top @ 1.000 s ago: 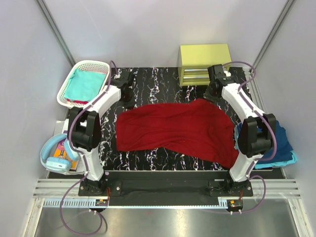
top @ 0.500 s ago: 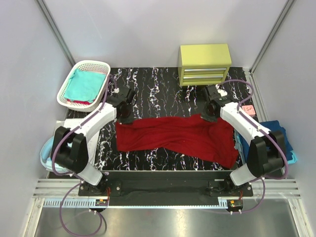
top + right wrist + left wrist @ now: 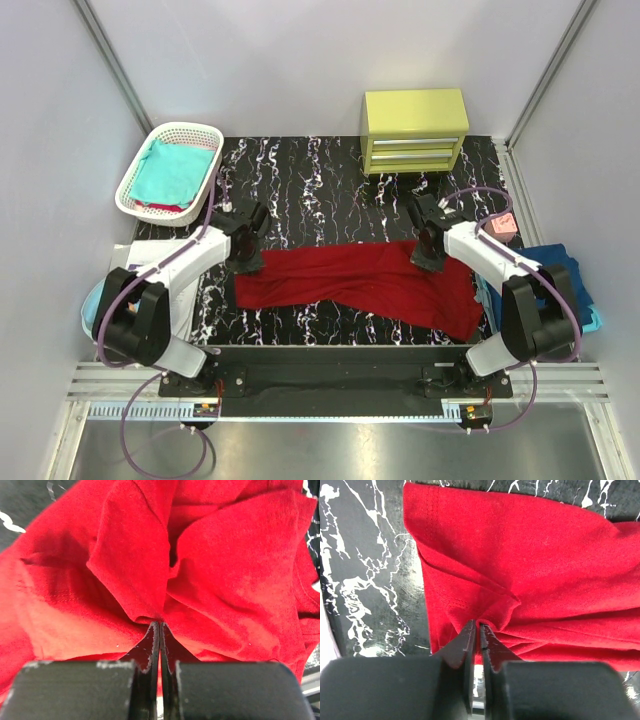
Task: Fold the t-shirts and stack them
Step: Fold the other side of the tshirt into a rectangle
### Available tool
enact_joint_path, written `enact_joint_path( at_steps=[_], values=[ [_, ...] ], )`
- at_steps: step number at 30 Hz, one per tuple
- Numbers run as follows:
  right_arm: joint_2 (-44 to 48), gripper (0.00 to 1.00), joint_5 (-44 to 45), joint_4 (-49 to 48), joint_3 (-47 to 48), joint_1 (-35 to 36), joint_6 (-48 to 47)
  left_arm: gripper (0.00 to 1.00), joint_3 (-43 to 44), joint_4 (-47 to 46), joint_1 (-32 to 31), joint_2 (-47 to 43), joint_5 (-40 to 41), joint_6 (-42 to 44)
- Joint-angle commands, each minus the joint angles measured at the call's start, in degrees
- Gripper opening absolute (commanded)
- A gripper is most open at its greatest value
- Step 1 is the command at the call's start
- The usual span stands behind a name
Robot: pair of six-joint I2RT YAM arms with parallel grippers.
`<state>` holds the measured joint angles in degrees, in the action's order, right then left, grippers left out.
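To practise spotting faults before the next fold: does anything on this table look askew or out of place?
Yes. The dark red t-shirt lies folded unevenly: its left part forms a narrow band, but its right end sags diagonally toward the near edge of the table, wrinkled.

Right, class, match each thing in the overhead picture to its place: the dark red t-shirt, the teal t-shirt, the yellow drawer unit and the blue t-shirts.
Things:
1. dark red t-shirt
2. teal t-shirt
3. yellow drawer unit
4. blue t-shirts

Places:
A. in the white basket
B. at the far edge of the table
C. spread across the middle of the table
D. at the table's right edge

Pairs: 1-C, 2-A, 3-B, 4-D
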<state>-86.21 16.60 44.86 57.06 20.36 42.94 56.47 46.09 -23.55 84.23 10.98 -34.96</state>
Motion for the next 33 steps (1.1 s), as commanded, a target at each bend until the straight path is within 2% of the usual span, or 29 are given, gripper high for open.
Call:
enact_joint_path(
  at_steps=[1, 4, 8, 9, 10, 12, 14, 19, 25, 33],
  values=[
    [1.05, 0.00, 1.24, 1.37, -0.81, 0.47, 2.06, 0.17, 0.13, -0.03, 0.08, 1.46, 1.23, -0.37],
    [0.52, 0.00, 1.59, 1.89, -0.98, 0.47, 2.15, 0.22, 0.22, -0.38, 0.17, 2.78, 1.23, -0.20],
    [2.88, 0.00, 0.45, 0.15, -0.11, 0.99, -0.04, 0.48, 0.75, -0.47, 0.00, 2.26, 2.28, -0.11],
    [3.76, 0.07, 0.36, -1.51, 0.50, 1.08, -1.27, 0.60, 1.36, -0.47, -0.09, 1.56, 2.72, -0.28],
    [4.64, 0.13, 1.15, -1.97, 1.38, 1.35, -2.58, 0.65, 1.71, -0.64, -0.18, 0.86, 3.08, -0.28],
    [6.32, 0.26, 1.77, -3.45, 4.63, 1.35, -3.47, 0.73, 3.72, -1.17, -0.35, -1.60, 3.60, 0.06],
    [5.10, 0.32, 1.51, -3.55, 9.27, 1.35, -5.05, 0.79, 5.31, -1.87, -0.36, -2.66, 4.39, 0.68],
    [-4.81, 0.38, -2.79, -2.94, 16.85, 1.35, -7.60, 0.80, 10.68, -2.23, -0.27, 3.11, 5.01, 2.44],
    [-12.39, 0.42, -10.18, -4.25, 17.91, 1.44, -8.05, 0.78, 11.04, -4.33, -0.27, 10.33, 2.64, 1.65],
    [-13.01, 0.45, -13.79, -7.24, 15.10, 1.35, -6.46, 0.77, 8.66, -6.18, -0.27, 11.75, 0.97, 2.09]
  ],
)
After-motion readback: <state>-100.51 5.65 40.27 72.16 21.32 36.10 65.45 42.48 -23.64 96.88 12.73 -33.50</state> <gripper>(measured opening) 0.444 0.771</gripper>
